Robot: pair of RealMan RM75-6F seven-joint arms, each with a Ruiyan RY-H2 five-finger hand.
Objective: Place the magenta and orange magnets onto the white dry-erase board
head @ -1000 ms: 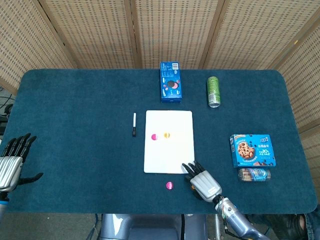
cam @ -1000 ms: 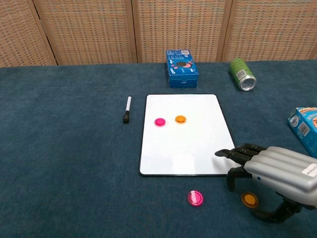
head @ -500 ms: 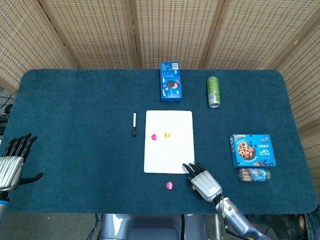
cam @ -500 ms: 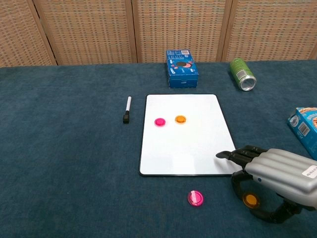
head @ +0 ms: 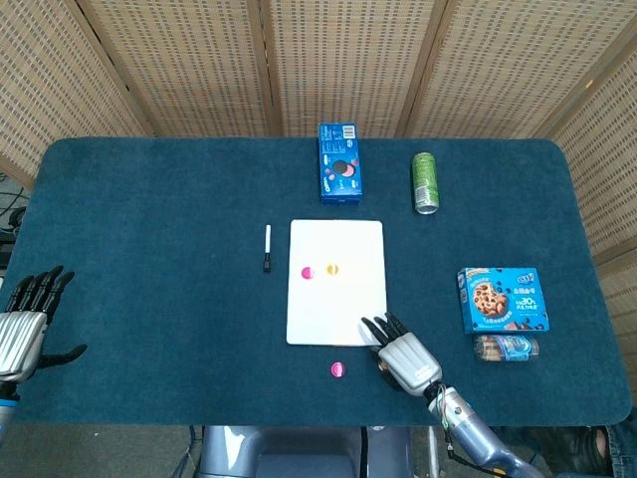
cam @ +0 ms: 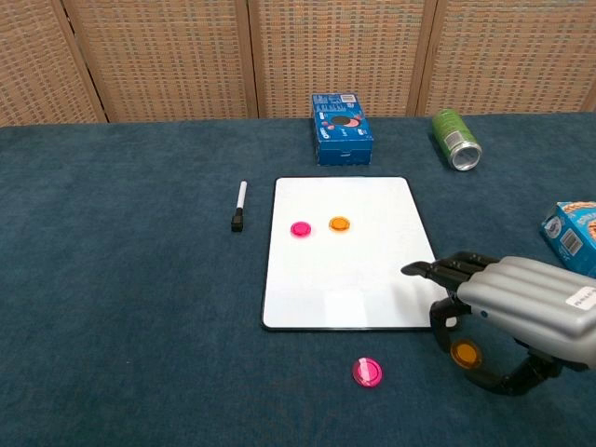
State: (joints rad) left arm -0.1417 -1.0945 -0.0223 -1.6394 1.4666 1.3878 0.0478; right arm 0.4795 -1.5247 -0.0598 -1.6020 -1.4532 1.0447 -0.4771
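Note:
The white dry-erase board (cam: pixel 358 279) (head: pixel 343 304) lies mid-table with a magenta magnet (cam: pixel 300 228) (head: pixel 307 272) and an orange magnet (cam: pixel 339 223) (head: pixel 333 269) on it. A second magenta magnet (cam: pixel 367 372) (head: pixel 338 369) lies on the cloth just in front of the board. My right hand (cam: pixel 512 307) (head: pixel 403 354) hovers at the board's near right corner, fingers reaching over its edge. It pinches a second orange magnet (cam: pixel 464 353) between thumb and fingers; the head view hides that magnet. My left hand (head: pixel 25 324) rests open at the table's left edge.
A black-capped marker (cam: pixel 238 206) (head: pixel 267 248) lies left of the board. Behind the board are a blue cookie box (cam: pixel 342 128) and a green can (cam: pixel 454 140) on its side. A blue cookie box (head: pixel 501 299) and a snack packet (head: pixel 505 348) sit at the right.
My right hand closed around the loose orange magnet and moved toward the board's near right corner, carrying the magnet with it. The left hand stayed still.

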